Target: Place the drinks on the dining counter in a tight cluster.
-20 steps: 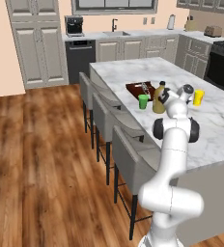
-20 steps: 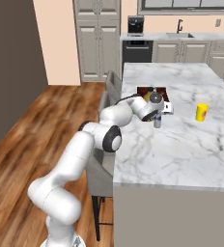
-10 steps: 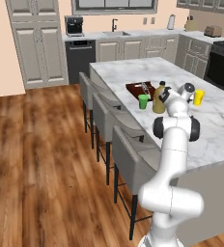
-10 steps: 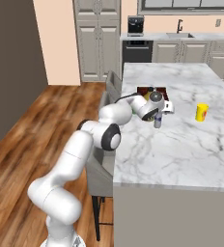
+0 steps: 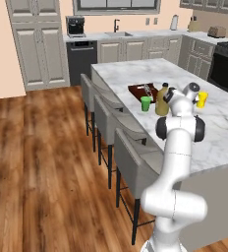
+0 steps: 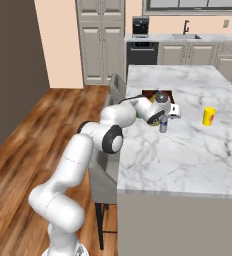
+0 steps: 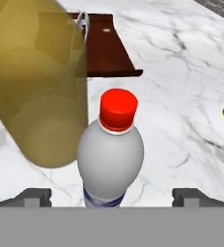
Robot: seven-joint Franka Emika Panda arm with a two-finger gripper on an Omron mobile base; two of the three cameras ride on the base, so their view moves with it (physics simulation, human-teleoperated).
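Two dark fingertips (image 7: 36, 195) stand wide apart at the lower corners of the hand view, gripping nothing, and the small pale bottle (image 7: 111, 154) with its red cap rises upright, centred between them on the dining counter (image 7: 181, 91). An olive-yellow bottle (image 7: 36, 82) crowds its left, apparently touching; the brown tray (image 7: 106, 48) lies beyond at upper centre. The yellow juice bottle (image 6: 208, 116) stands well apart, right of the gripper (image 6: 164, 114).

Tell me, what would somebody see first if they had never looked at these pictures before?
Probably the small pale bottle with its bright red cap, standing upright on the dining counter right between the open end effector's fingertips. Close beside it is a big olive-yellow bottle, with a brown tray lying behind them. Farther off along the white marble stands a squat yellow juice bottle, all alone.
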